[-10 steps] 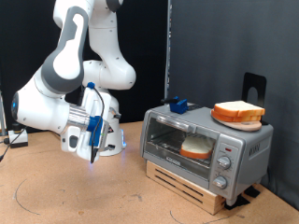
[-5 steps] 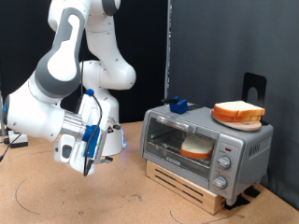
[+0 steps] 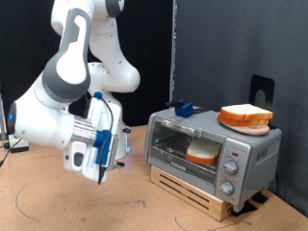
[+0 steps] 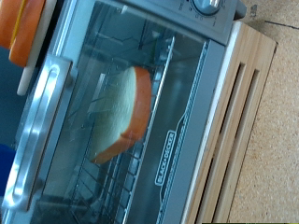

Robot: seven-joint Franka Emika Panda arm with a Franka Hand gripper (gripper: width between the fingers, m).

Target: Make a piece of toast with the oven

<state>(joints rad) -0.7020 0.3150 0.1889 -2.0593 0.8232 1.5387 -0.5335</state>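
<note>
Silver and boxy, the oven [image 3: 210, 153] sits on a wooden base [image 3: 197, 192] on the table [image 3: 115, 207], at the exterior view's right. Its glass door is up and closed, and one piece of toast [image 3: 202, 152] lies inside on the rack, seen through the glass. Two more slices rest on a pale pink plate [image 3: 243, 123] on the oven's roof, next to a small blue object [image 3: 183, 108]. The arm hangs at the exterior view's left with its gripper [image 3: 104, 166] low above the table, well apart from the oven and turned towards it. Nothing shows between its fingers; they are spread.

From the wrist view, the oven [image 4: 201, 84] fills the picture, door shut, grey handle [image 4: 35, 126] untouched. The toast [image 4: 121, 112] is behind the glass, pale face and orange crust. The fingers do not show.

Judging by this, loading is done: bread in, door closed. Whether the knobs have been turned cannot be read.
</note>
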